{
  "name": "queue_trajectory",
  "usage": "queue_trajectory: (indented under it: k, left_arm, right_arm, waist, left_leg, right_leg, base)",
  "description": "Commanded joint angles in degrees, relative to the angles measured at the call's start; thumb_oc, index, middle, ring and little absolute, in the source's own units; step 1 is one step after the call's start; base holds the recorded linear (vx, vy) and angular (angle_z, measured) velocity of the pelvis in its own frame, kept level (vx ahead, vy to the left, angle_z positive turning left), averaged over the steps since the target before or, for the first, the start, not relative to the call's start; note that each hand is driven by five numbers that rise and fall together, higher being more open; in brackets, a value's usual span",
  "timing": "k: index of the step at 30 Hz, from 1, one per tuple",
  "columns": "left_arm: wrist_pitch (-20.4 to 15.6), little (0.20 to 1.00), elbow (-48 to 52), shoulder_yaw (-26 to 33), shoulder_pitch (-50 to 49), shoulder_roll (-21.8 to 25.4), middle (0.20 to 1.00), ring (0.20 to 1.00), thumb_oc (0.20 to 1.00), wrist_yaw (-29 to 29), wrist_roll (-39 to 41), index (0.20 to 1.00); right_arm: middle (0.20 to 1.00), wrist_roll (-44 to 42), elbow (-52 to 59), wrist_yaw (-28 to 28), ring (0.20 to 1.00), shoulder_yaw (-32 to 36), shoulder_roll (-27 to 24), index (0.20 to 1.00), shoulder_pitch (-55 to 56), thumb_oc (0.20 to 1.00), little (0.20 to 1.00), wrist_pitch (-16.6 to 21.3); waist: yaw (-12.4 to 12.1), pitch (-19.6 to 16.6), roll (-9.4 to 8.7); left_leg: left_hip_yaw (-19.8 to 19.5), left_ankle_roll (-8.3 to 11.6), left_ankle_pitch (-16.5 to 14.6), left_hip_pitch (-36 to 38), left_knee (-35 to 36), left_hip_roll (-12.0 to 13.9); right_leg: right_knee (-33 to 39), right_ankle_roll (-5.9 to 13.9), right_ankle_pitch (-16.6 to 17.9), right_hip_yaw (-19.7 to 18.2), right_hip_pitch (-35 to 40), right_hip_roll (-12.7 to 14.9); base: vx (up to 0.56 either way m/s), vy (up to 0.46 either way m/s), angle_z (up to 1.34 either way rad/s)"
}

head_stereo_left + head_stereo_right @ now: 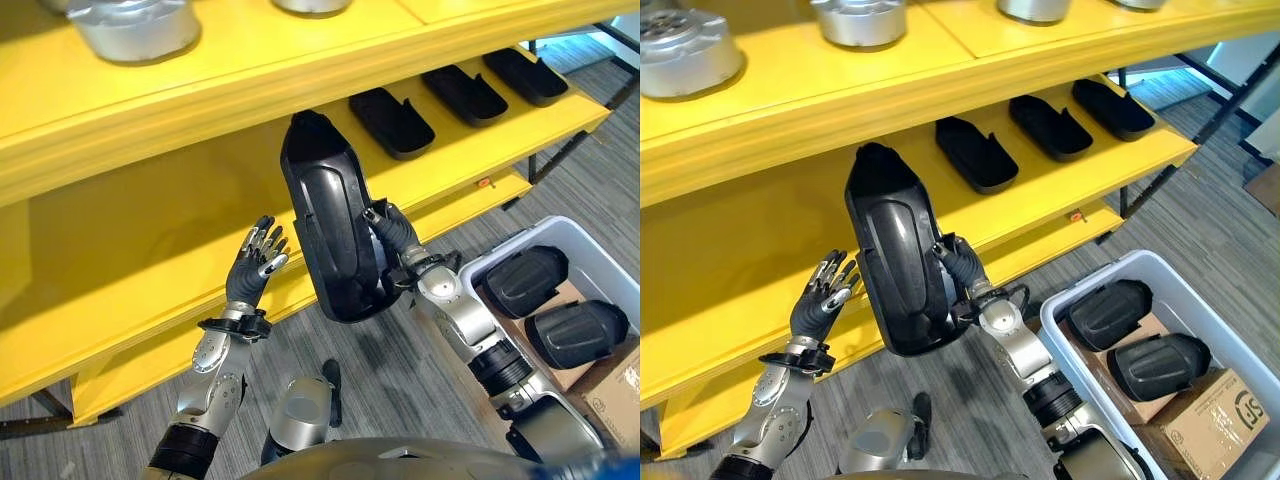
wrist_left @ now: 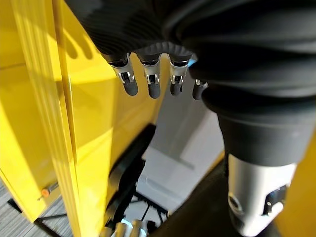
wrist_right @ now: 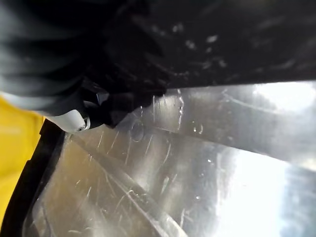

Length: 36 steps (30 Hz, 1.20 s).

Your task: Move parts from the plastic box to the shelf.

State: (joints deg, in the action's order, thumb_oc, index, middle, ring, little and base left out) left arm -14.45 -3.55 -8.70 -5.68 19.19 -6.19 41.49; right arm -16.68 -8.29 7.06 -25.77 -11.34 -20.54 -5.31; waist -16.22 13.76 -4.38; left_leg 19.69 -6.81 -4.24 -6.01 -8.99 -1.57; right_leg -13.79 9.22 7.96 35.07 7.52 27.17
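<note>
Fingers (image 1: 375, 222) of your right hand (image 1: 395, 240) curl round the rim of a long black moulded part (image 1: 330, 225), gripping it on its right edge. You hold it upright, outer side toward the camera, in front of the yellow shelf (image 1: 150, 240), its top at the middle level's opening. Your left hand (image 1: 255, 265) hangs just left of the part, fingers straight and spread, not touching it, close to the shelf's front lip.

Shelf: painted yellow, smooth, with thick front edges. Three black parts (image 1: 390, 122) lie in a row on the middle level to the right; the stretch behind the held part is bare. Silver metal castings (image 1: 685, 55) sit on the top level.

Floor: grey striped carpet (image 1: 1200, 210). White plastic box (image 1: 1200, 300) at lower right holds two more black parts (image 1: 1110, 312) and a cardboard carton (image 1: 1210, 420).
</note>
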Motion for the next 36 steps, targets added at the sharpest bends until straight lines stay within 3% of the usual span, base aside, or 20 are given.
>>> queue_trajectory:
  k: [1, 2, 5, 6, 10, 13, 14, 21, 27, 30, 33, 34, 36]
  left_arm:
    - [-0.7, 1.000, 4.1, -2.5, 3.9, 0.3, 1.000, 1.000, 1.000, -2.1, -2.3, 1.000]
    - [-1.0, 1.000, 3.2, -3.6, 4.5, 0.1, 1.000, 1.000, 1.000, -2.8, -2.0, 1.000]
    - [-1.5, 1.000, 2.5, -4.4, 4.9, 0.0, 1.000, 1.000, 1.000, -3.3, -2.4, 1.000]
    - [-1.4, 1.000, 1.9, -5.3, 4.8, -0.3, 1.000, 1.000, 1.000, -4.2, -2.6, 1.000]
    - [-1.5, 1.000, 1.0, -7.0, 4.4, -0.7, 1.000, 1.000, 1.000, -5.9, -3.1, 1.000]
    - [-0.7, 1.000, 0.7, -8.0, 3.3, -1.1, 1.000, 1.000, 1.000, -7.3, -4.0, 1.000]
    - [2.6, 1.000, 0.1, -7.8, 2.3, -1.6, 1.000, 1.000, 1.000, -7.5, -2.5, 1.000]
    - [2.0, 1.000, 0.9, -7.4, 2.4, -1.4, 1.000, 1.000, 1.000, -8.0, -2.6, 1.000]
    - [2.7, 1.000, 2.4, -7.0, 0.7, -2.4, 1.000, 1.000, 1.000, -6.1, -2.5, 1.000]
    - [3.8, 1.000, 3.0, -6.8, 0.0, -2.2, 1.000, 1.000, 1.000, -6.3, -2.3, 1.000]
    - [4.5, 1.000, 1.6, -7.7, 1.5, -2.3, 1.000, 1.000, 1.000, -7.2, -3.9, 1.000]
    - [1.0, 1.000, 0.8, -8.6, 3.4, -2.5, 1.000, 1.000, 1.000, -7.6, -2.4, 1.000]
    - [1.0, 1.000, 1.2, -8.5, 3.6, -3.0, 1.000, 1.000, 1.000, -5.6, -1.3, 1.000]
  right_arm:
    - [0.200, -2.7, 3.7, 0.8, 0.200, 2.4, -3.2, 0.200, -1.7, 0.200, 0.200, 2.9]
    - [0.200, -3.1, 3.6, -0.2, 0.200, 3.0, -4.3, 0.200, -0.8, 0.200, 0.200, 3.0]
    - [0.200, -3.7, 2.3, -1.6, 0.200, 3.9, -4.9, 0.200, -0.3, 0.200, 0.200, 4.2]
    - [0.200, -4.5, 2.1, -1.1, 0.200, 4.6, -5.5, 0.200, 0.5, 0.200, 0.200, 4.3]
    - [0.200, -5.9, 2.6, 0.3, 0.200, 5.6, -6.1, 0.200, 2.8, 0.200, 0.200, 4.2]
    - [0.200, -5.9, 3.1, -0.6, 0.200, 7.0, -6.7, 0.200, 5.5, 0.200, 0.200, 4.8]
    - [0.200, -5.9, 3.3, -2.1, 0.200, 7.9, -7.2, 0.200, 7.2, 0.200, 0.200, 4.7]
    - [0.200, -5.4, 1.1, -1.2, 0.200, 6.3, -6.6, 0.200, 5.0, 0.200, 0.200, 4.4]
    - [0.200, -5.1, 0.6, -0.9, 0.200, 6.8, -6.9, 0.200, 4.4, 0.200, 0.200, 1.5]
    - [0.200, -5.4, 0.5, 0.2, 0.200, 6.9, -6.5, 0.200, 4.4, 0.200, 0.200, 0.4]
    - [0.200, -4.1, 1.7, 3.0, 0.200, 8.0, -7.0, 0.200, 5.7, 0.200, 0.200, 0.1]
    - [0.200, -4.4, 1.5, 4.4, 0.200, 9.3, -7.4, 0.200, 6.3, 0.200, 0.200, 0.5]
    - [0.200, -4.8, -1.0, 3.9, 0.200, 9.8, -7.2, 0.200, 4.7, 0.200, 0.200, 0.9]
  waist:
    - [4.1, 0.6, 2.78]
    - [6.3, 0.6, 3.98]
    - [7.3, 1.0, 3.48]
    - [8.7, 1.1, 2.88]
    - [10.8, 1.3, 2.29]
    - [11.8, 0.9, 2.02]
    - [11.7, 0.2, 1.79]
    - [10.1, 0.3, 1.77]
    - [9.5, -0.4, 2.09]
    - [9.7, -0.2, 2.37]
    - [12.3, 0.3, 2.49]
    - [14.0, 0.9, 2.54]
    - [13.6, 1.7, 2.52]
  left_leg:
    - [-8.9, 1.50, 1.7, 6.6, 11.1, -1.1]
    - [-11.6, 1.66, 2.9, 7.2, 12.5, -0.2]
    - [-13.8, 2.47, 3.0, 7.9, 13.4, 0.0]
    - [-16.2, 2.46, 2.6, 8.5, 13.8, -0.7]
    - [-20.7, 2.16, 2.2, 9.5, 13.9, -1.8]
    - [-23.7, 2.06, 2.3, 10.2, 13.8, -2.7]
    - [-24.3, 2.31, 2.4, 10.4, 13.8, -3.0]
    - [-22.0, 3.77, 2.9, 9.6, 13.4, -0.9]
    - [-20.7, 5.35, 3.1, 10.7, 13.2, 0.2]
    - [-17.2, 6.18, 2.7, 10.5, 11.6, 1.3]
    - [-3.4, 7.31, 1.1, 9.0, 5.6, 4.5]
    - [1.2, 8.20, -0.5, 8.4, 2.0, 7.6]
    - [-1.6, 9.20, -0.2, 6.9, -1.2, 9.3]
  right_leg:
    - [-10.3, -0.13, -5.2, -10.9, -3.2, -12.2]
    - [-10.1, -2.63, -8.5, -14.5, -8.7, -16.7]
    - [-4.7, -2.53, -7.8, -16.3, -11.5, -18.8]
    - [-1.0, -1.78, -6.4, -19.8, -13.8, -21.0]
    - [0.6, -1.38, -5.8, -26.3, -15.6, -24.3]
    - [1.2, -2.50, -7.1, -29.7, -14.0, -26.4]
    - [4.7, -3.25, -8.2, -29.6, -11.2, -26.3]
    - [8.1, -3.73, -9.2, -26.7, -7.9, -24.6]
    - [10.2, -4.87, -10.6, -24.3, -3.8, -24.4]
    - [10.2, -5.45, -11.3, -21.8, -3.0, -23.9]
    - [8.7, -5.95, -12.0, -15.7, -3.2, -21.8]
    - [6.5, -6.18, -13.4, -13.3, -3.6, -20.4]
    - [5.5, -6.79, -13.6, -14.3, -3.7, -20.0]
  base:
    - [-0.02, 0.090, 1.70]
    - [-0.03, 0.023, 1.99]
    - [-0.01, -0.105, 0.90]
    - [0.04, -0.131, 0.27]
    - [0.05, -0.096, 0.73]
    - [0.06, -0.117, 0.86]
    - [0.06, -0.166, 0.98]
    - [-0.01, -0.146, 0.07]
    - [0.09, -0.120, 0.02]
    - [0.03, -0.099, 0.09]
    - [-0.09, -0.061, 0.83]
    - [-0.11, -0.007, 1.72]
    - [-0.04, 0.058, 1.48]
